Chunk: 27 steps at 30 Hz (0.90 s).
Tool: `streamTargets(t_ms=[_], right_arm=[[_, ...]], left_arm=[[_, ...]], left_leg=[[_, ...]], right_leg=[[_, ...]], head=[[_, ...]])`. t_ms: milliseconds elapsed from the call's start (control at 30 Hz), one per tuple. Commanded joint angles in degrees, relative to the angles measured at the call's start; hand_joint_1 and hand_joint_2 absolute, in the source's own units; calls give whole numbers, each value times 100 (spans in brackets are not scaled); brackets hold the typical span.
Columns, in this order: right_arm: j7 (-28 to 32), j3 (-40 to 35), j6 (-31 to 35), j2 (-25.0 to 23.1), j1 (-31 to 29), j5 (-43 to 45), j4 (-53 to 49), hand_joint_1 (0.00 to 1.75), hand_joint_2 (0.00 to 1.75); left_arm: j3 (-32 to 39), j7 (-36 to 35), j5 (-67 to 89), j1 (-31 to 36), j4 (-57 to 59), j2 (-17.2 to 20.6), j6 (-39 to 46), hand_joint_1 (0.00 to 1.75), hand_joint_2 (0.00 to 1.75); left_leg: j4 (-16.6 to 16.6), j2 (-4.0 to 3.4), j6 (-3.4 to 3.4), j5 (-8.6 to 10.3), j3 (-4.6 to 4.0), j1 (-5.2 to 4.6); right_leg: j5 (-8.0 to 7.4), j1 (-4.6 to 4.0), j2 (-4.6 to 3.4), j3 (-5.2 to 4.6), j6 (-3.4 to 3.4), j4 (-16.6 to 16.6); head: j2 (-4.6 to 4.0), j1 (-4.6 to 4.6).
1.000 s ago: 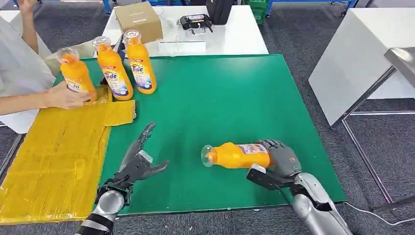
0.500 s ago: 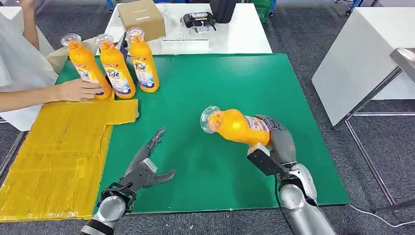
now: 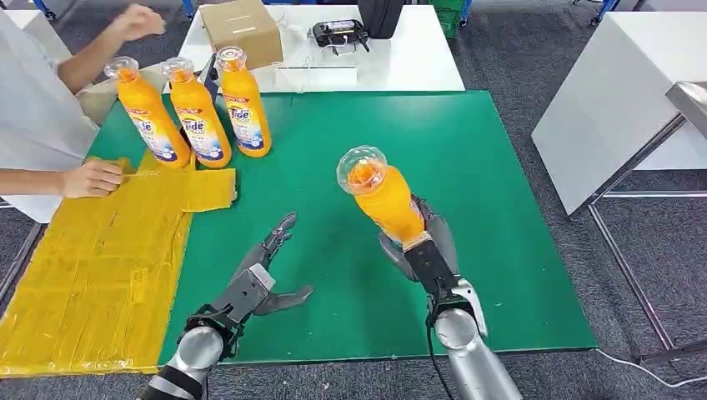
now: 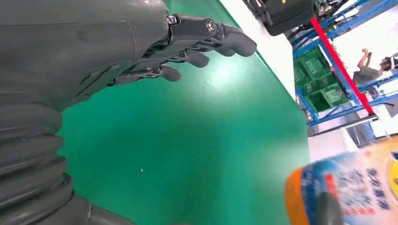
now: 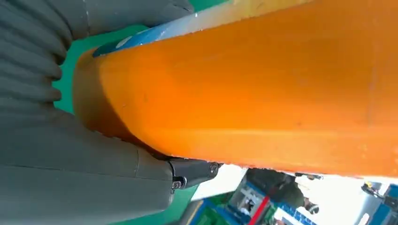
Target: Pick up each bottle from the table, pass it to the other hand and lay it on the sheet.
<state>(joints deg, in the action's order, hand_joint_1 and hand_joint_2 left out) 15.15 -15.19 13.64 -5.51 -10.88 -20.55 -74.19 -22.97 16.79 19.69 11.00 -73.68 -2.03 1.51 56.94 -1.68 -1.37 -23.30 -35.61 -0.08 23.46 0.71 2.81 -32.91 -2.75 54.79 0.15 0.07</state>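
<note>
My right hand (image 3: 427, 242) grips an orange bottle (image 3: 381, 196) by its lower body and holds it above the green mat (image 3: 467, 158), clear cap tilted up and toward me. The same bottle (image 5: 263, 89) lies across the right wrist view, and its labelled base (image 4: 347, 187) shows in the left wrist view. My left hand (image 3: 254, 279) hovers over the mat to the bottle's left, fingers (image 4: 206, 40) spread and holding nothing. Three orange bottles (image 3: 196, 108) stand upright at the mat's far left, by the yellow sheet (image 3: 92, 258).
A person at the left rests one hand (image 3: 92, 177) on the sheet's far edge and has the other hand (image 3: 137, 18) raised. Behind the mat a white table (image 3: 400, 58) carries a cardboard box (image 3: 242, 32) and a black device (image 3: 340, 33). Another white table (image 3: 617, 92) stands at the right.
My right hand has lifted the bottle off the mat and swung it from lying flat to nearly upright, moving left. The person let go of the leftmost standing bottle. My left hand edged to the right.
</note>
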Motion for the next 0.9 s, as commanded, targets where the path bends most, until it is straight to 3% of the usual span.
streamTargets(t_ms=[33,233,333,467,567,900], right_arm=[[-35,-160,-194,-102,-335,277,678,175,175],[172,-1137,-588,-584,-712,511,1981,175,175],[194,-1366,-585,-732,-712,474,2168,175,175],[256,-2625,-847,-859,-932,266,2843,175,175],[280,-3100,-779,-927,-1011,144,3167,175,175],[325,-3624,-749,-949,-1146,15,3541,175,175]], left_arm=[[-189,23,-136,220,220,64,-19,0,175],[-382,120,-546,284,-252,105,36,0,175],[-397,127,-586,319,-314,113,65,0,175],[-271,122,-991,470,-263,96,256,0,175],[-232,164,-1122,533,-226,117,278,0,175],[-271,275,-1306,599,-251,20,364,0,175]], left_leg=[[0,3,6,-9,23,4],[1,-10,11,-10,16,7],[7,-10,24,-24,43,12],[1,-9,18,-12,28,16],[1,-15,16,-11,24,19],[0,22,14,0,8,18]], right_leg=[[7,1,-28,23,8,-2],[4,-4,-39,15,13,0],[20,-5,-65,33,27,15],[10,-11,-45,20,15,5],[9,-13,-50,16,17,7],[13,-12,-3,10,17,3]], head=[[0,2],[0,2],[0,0],[0,2],[0,2],[0,2]])
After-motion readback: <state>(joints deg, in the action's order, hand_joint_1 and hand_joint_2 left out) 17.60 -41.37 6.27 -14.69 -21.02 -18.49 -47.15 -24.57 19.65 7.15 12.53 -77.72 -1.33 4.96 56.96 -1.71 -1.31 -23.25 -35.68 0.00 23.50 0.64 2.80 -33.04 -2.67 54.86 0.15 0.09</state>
